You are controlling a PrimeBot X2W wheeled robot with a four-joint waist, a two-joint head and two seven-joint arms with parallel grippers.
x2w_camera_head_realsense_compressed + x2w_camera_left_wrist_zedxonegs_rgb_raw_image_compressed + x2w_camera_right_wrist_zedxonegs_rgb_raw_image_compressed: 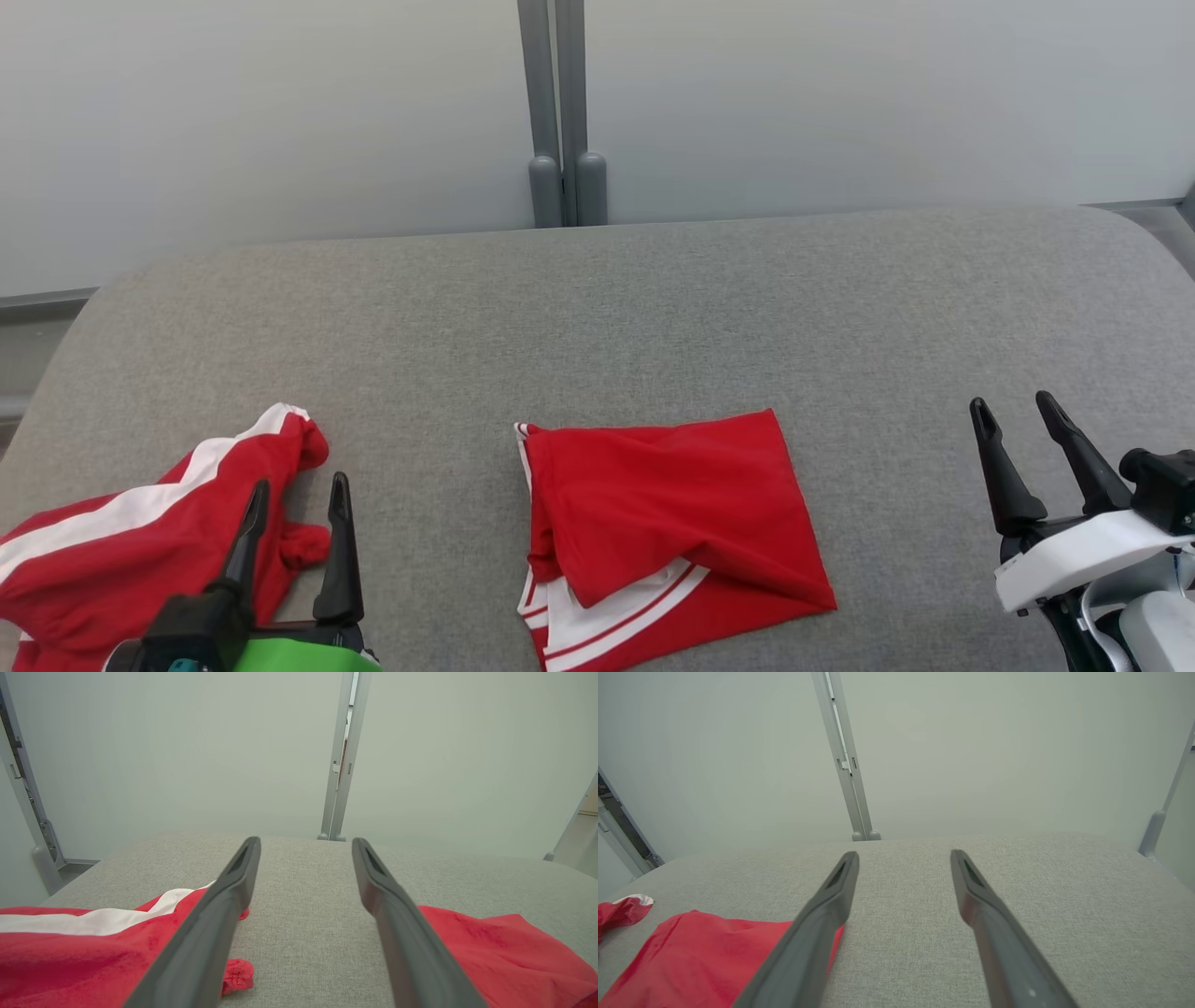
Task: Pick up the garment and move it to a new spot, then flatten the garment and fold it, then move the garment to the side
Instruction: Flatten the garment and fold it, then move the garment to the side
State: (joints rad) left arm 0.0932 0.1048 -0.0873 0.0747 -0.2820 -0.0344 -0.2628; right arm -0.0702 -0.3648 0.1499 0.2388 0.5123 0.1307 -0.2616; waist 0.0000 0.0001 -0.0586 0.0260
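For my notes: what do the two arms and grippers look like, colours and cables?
The left gripper has two long, dark, tapering fingers on a black base, with a bright green cover behind. The right gripper has matching dark fingers, a white housing, a black block beside it and a pale rounded arm part below.

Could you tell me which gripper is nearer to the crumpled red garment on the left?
Left. The left gripper is at the edge of the crumpled garment, one finger over the cloth; the right gripper is far off, beyond the folded garment.
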